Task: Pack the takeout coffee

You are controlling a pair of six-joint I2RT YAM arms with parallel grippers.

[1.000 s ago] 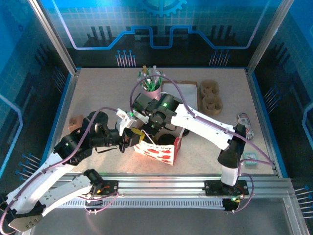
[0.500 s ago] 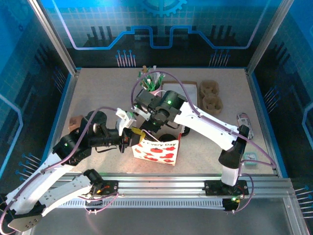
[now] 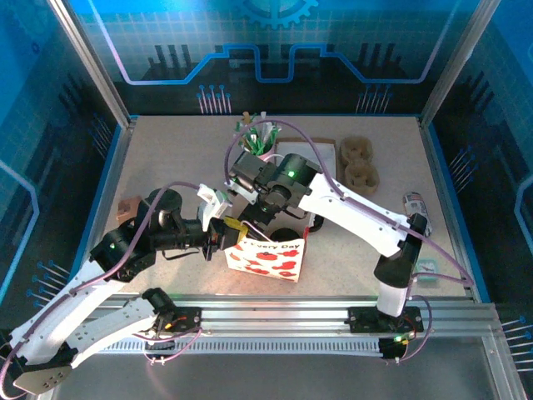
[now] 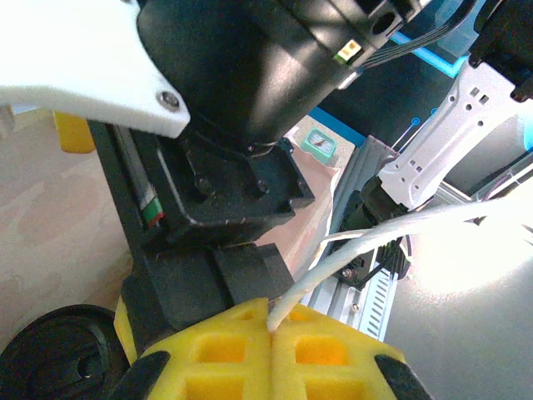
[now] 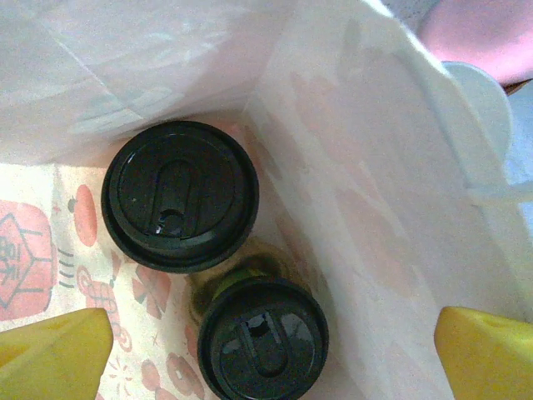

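A white paper bag (image 3: 268, 257) with red prints stands upright at the table's front middle. Two takeout coffee cups stand inside it; from above I see their black lids (image 5: 179, 193) (image 5: 262, 337), and the cup walls are hidden beneath them. My right gripper (image 5: 271, 358) hangs over the bag's mouth, open, its yellow fingertips (image 5: 54, 350) wide apart and holding nothing. It sits just behind the bag's top edge in the top view (image 3: 265, 212). My left gripper (image 4: 271, 325) is shut on the bag's white handle strap (image 4: 350, 250), at the bag's left top corner (image 3: 226, 233).
A pink cup of green-and-white sticks (image 3: 260, 142) stands at the back. Brown cardboard cup carriers (image 3: 360, 162) lie at the back right. A small printed can (image 3: 416, 208) and a teal packet (image 3: 425, 271) lie at the right edge. A brown piece (image 3: 129, 207) sits at the left.
The bag has gone from leaning to standing upright, still held by the left gripper. The right gripper has drawn up and back a little from the bag's mouth.
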